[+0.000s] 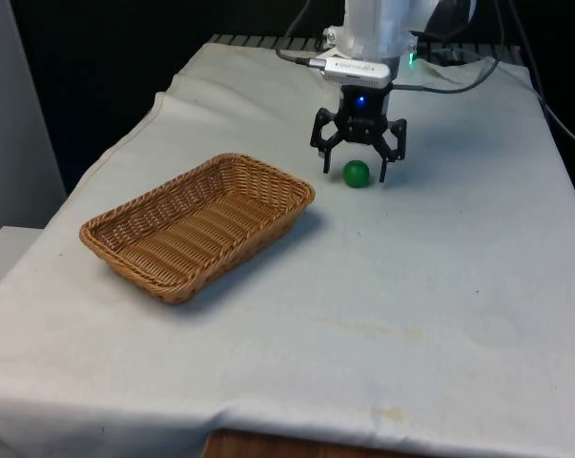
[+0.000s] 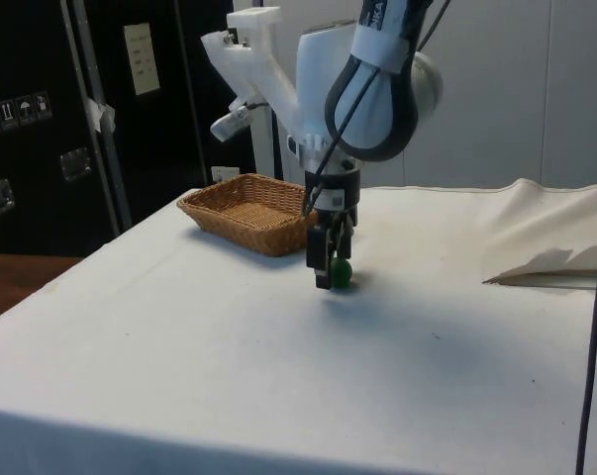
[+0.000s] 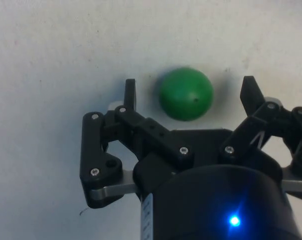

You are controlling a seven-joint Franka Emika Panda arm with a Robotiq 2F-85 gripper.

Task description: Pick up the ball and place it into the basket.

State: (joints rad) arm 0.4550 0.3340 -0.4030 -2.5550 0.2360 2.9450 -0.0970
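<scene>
The wicker basket (image 1: 199,225) sits nearest, toward the front view's left. The gripper (image 1: 358,170) stands spread open astride the green ball (image 1: 357,174), which seems slightly off-centre between the fingers and apparently untouched.

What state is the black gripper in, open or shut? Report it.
Open. The black two-finger gripper has its fingers spread either side of the small green ball, with gaps showing.

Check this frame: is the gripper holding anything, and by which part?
Nothing is held. The gripper is open around the green ball, which rests on the cloth, untouched.
</scene>
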